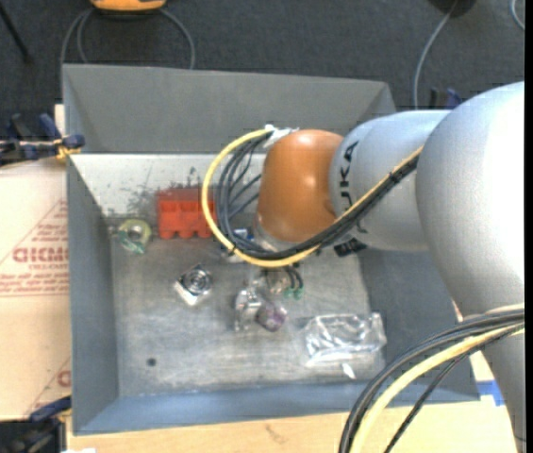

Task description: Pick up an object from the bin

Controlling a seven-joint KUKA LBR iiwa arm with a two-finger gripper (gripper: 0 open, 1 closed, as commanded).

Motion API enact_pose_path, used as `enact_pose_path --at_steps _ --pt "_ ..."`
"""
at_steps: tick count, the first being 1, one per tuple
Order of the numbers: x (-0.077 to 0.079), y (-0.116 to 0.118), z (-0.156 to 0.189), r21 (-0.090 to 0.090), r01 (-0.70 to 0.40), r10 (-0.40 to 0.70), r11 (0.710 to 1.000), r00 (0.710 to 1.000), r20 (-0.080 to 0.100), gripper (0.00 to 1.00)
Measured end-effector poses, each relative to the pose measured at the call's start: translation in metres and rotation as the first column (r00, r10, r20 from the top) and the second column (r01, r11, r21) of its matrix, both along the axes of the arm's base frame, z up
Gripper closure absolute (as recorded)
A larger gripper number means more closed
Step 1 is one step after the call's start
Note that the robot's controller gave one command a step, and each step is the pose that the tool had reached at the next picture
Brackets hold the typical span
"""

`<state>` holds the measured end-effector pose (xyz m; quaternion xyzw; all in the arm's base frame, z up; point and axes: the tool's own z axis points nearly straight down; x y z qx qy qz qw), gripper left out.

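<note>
Just above a small silver-and-purple piece (pixel 258 311) in the bin (pixel 96 347), the gripper (pixel 268 286), open or clenched I cannot tell, could knock it toward the clear bag (pixel 344 338) and miss.

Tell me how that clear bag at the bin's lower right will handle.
The bag looks crinkled and thin, so it is probably floppy and light. Its glossy film may slip. It lies flat on the bin floor, so it likely won't roll.
</note>
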<state>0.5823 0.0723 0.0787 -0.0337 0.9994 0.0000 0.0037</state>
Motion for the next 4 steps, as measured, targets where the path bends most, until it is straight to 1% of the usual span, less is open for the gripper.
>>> enact_pose_path --at_steps 1,2,3,4 --pt "-0.008 -0.023 -0.002 0.008 0.402 -0.402 0.916 0.916 -0.002 0.0" --pt "-0.031 -0.055 0.001 0.001 0.557 -0.557 0.83 0.83 -0.008 0.0" --pt "-0.03 -0.055 0.001 0.003 0.557 -0.557 0.831 0.831 -0.004 1.0" --pt "-0.015 -0.046 0.105 0.007 0.545 -0.545 0.839 0.839 0.002 1.0"
